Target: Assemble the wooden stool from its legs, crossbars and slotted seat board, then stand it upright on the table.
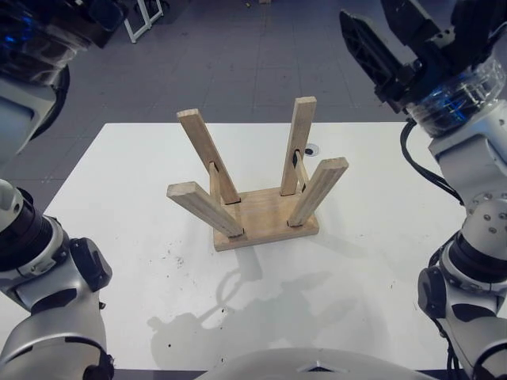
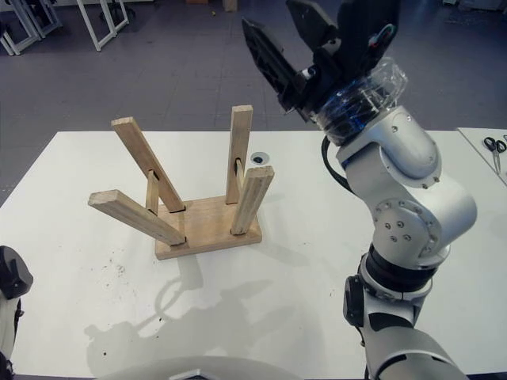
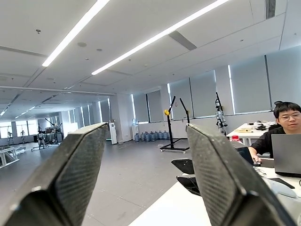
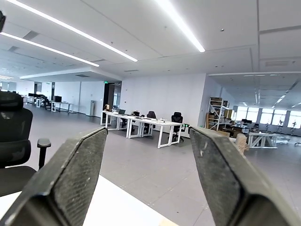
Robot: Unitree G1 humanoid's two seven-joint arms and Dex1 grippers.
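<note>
**Stool upside down mid-table, both claws part open and clear of it**

I see the wooden stool [image 1: 261,207] upside down near the middle of the white table [image 1: 380,261]. Its seat board [image 1: 269,227] lies flat on the surface, four legs [image 1: 299,142] splay upward, and thin crossbars [image 1: 215,180] sit between the paired legs. The wood is pale and bare. Just behind the stool is a small round grommet [image 1: 310,148] in the table, and dark specks [image 1: 170,257] mark the top to its front left. My right claw [image 4: 148,141] hangs raised at the far right, well apart from the stool, fingers part open and holding nothing. My left claw [image 3: 146,129] is part open too.
</note>
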